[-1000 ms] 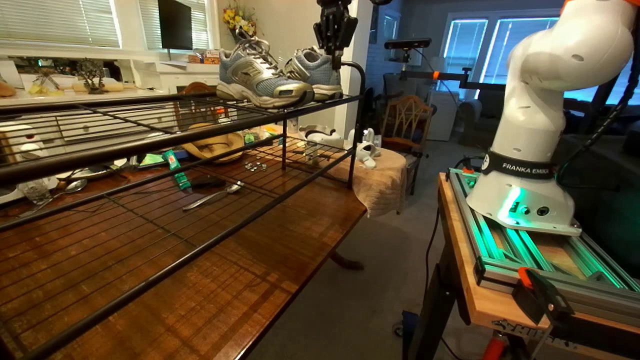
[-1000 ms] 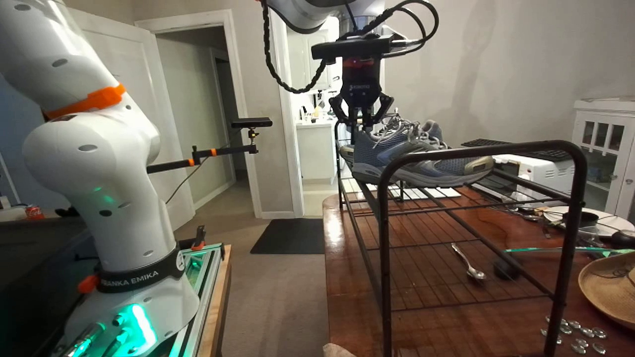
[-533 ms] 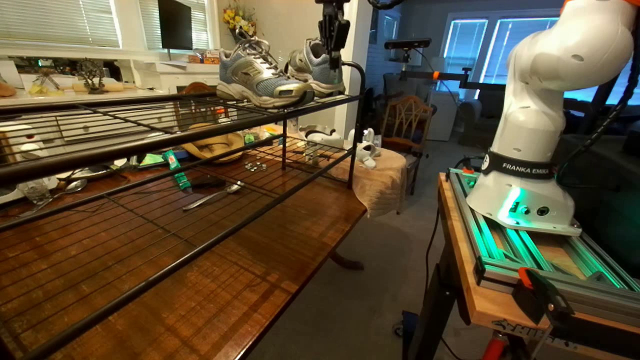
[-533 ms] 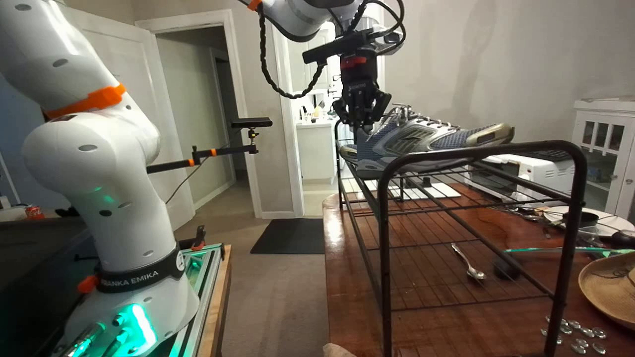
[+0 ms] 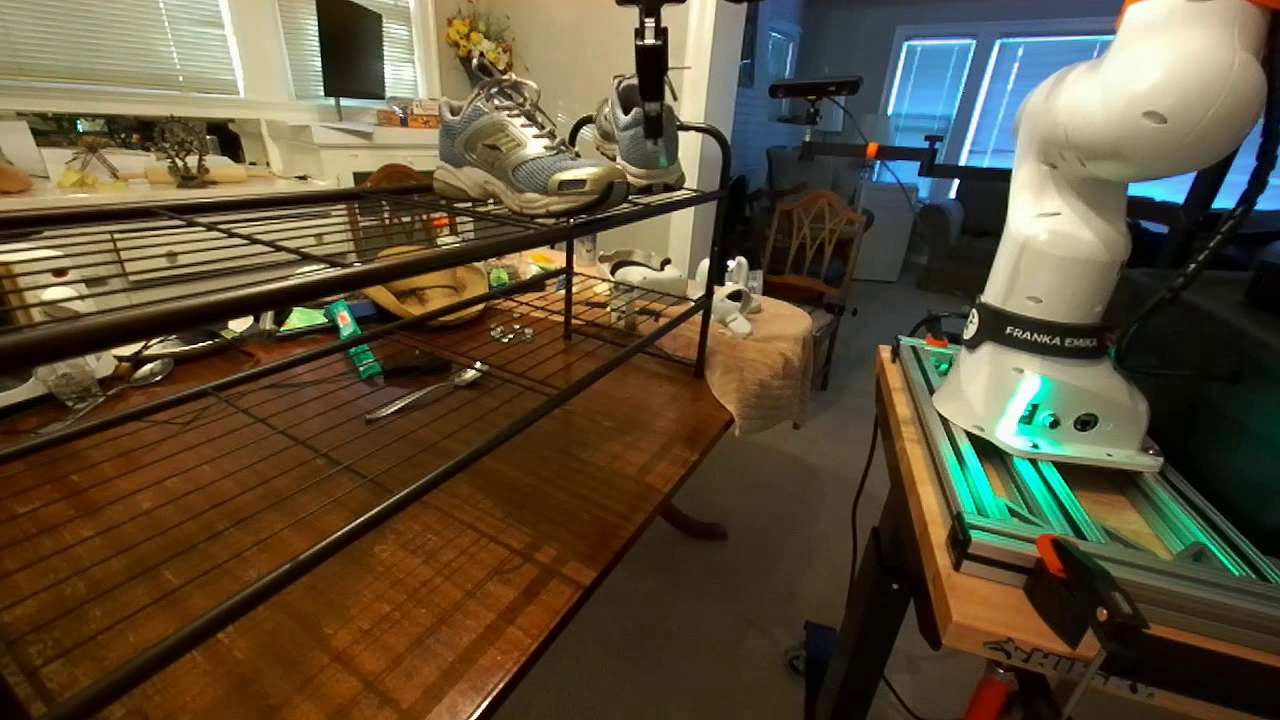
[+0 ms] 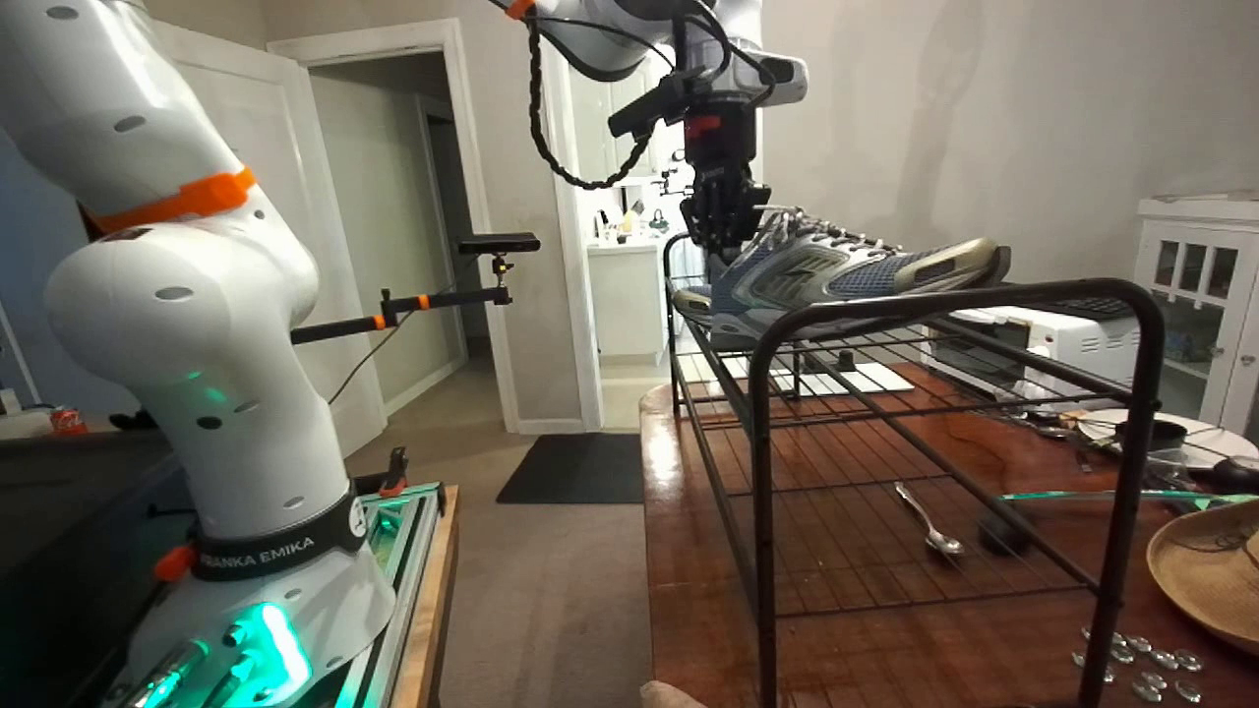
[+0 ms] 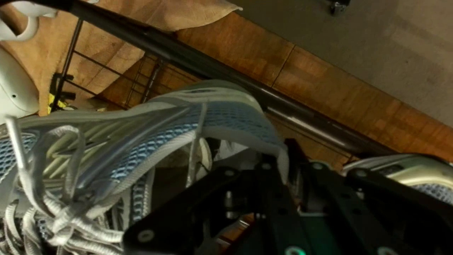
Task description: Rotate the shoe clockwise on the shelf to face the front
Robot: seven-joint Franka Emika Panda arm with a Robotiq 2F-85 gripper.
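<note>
One grey-silver sneaker is held by its heel in my gripper, over the end of the black wire shelf (image 5: 300, 280). It shows in both exterior views (image 5: 630, 152) (image 6: 816, 275) and in the wrist view (image 7: 159, 131). Its toe is raised, its heel low; I cannot tell if the heel touches the rods. My gripper (image 5: 653, 128) (image 6: 723, 251) points down, shut on the back of the heel collar, which shows between the fingers (image 7: 283, 159). The near-identical sneaker (image 5: 530, 160) stands beside it on the shelf; only its end (image 7: 421, 173) shows in the wrist view.
The shelf's raised end frame (image 6: 944, 300) stands close to the held sneaker. Below, a brown wooden table (image 6: 708, 610) carries a spoon (image 6: 929, 526), a straw hat (image 6: 1210, 560) and a white toaster oven (image 6: 1062, 344). Chairs (image 5: 815, 240) stand behind.
The held sneaker's toe has risen off the shelf, then dropped slightly. The wrist and sneaker have turned, so the heel faces an exterior view more squarely. The other sneaker has not moved.
</note>
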